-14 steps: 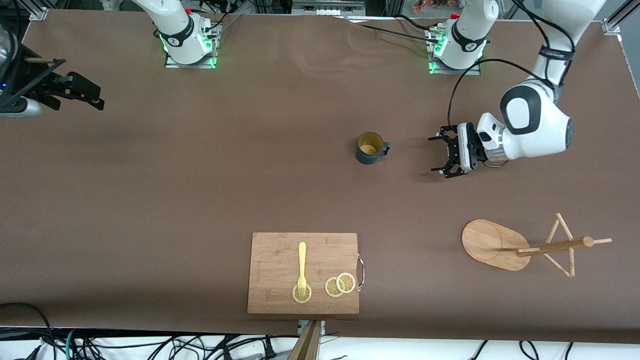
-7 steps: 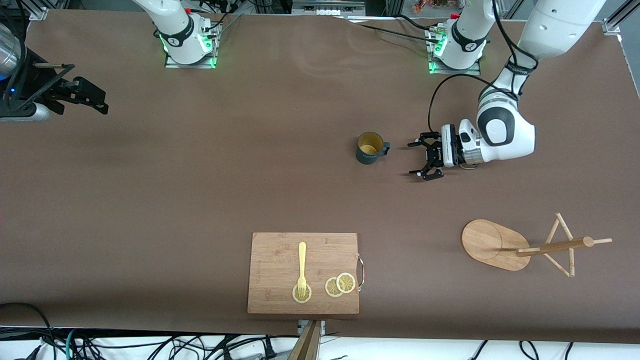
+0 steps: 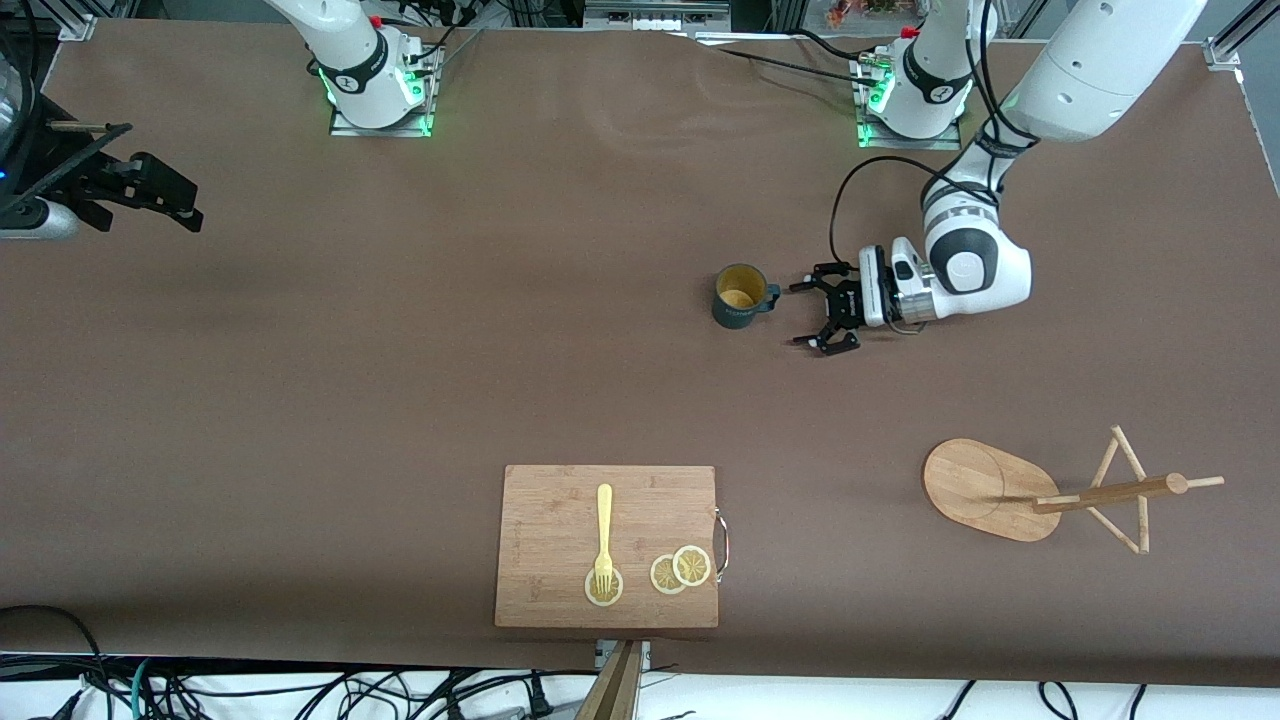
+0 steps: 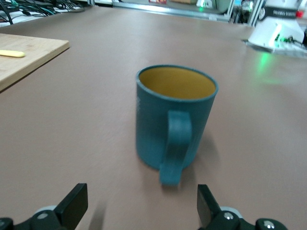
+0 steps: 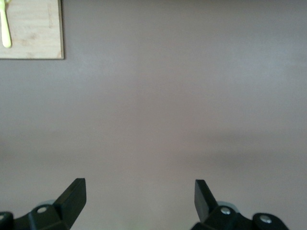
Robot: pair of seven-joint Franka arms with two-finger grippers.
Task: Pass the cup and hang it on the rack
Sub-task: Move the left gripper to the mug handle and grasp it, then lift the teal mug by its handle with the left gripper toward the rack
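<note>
Faintly, some pale lettering shows on the cup (image 3: 741, 296) wall (too small to read). It is a smooth teal cylinder, ochre inside, upright on the brown table (image 3: 400, 350), its handle turned toward the left gripper (image 3: 818, 316), whose fingers (image 4: 72, 206) are spread, low, just beside the handle, not touching. The right gripper (image 3: 150, 195), also spread, waits above the right arm's end of the table. The rack (image 3: 1040, 490), pale wood with an oval base, stands nearer the front camera, beside a bamboo cutting board (image 3: 560, 520).
</note>
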